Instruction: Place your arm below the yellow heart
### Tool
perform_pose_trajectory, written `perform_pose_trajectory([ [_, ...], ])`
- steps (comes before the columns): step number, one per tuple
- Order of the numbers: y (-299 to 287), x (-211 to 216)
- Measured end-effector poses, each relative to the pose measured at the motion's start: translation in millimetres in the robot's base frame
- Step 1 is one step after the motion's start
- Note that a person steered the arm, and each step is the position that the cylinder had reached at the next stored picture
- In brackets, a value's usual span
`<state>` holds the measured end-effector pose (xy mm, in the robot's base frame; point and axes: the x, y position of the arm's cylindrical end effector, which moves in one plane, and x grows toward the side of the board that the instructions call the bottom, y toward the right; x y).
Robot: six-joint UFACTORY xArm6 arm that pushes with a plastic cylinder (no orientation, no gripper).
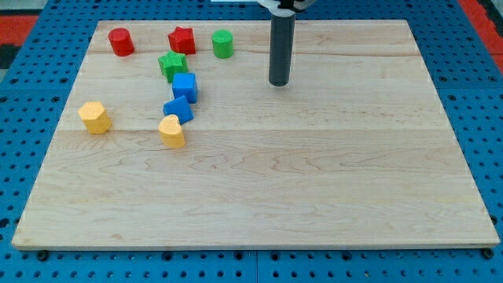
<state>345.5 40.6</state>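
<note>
Open room: the counter is bare wood across the view's right half and along the whole bottom.
My tip: stands in the upper middle, well to the right of all blocks.
Ground below the yellow heart: bare wood toward the view's bottom.
Straight path to it: runs down and left over bare board.
Blockers above the heart: blue triangular block just beside it, blue cube, green star.
Top row: red cylinder, red star, green cylinder.
Left side: yellow hexagon block, apart from the heart.
</note>
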Motion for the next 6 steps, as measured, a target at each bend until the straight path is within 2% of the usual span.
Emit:
perform_pose_trajectory([
  [1, 0, 16],
  [2, 9, 74],
  [3, 24, 153],
  [4, -7, 199],
  [5, -119, 213],
  [6, -182, 171],
])
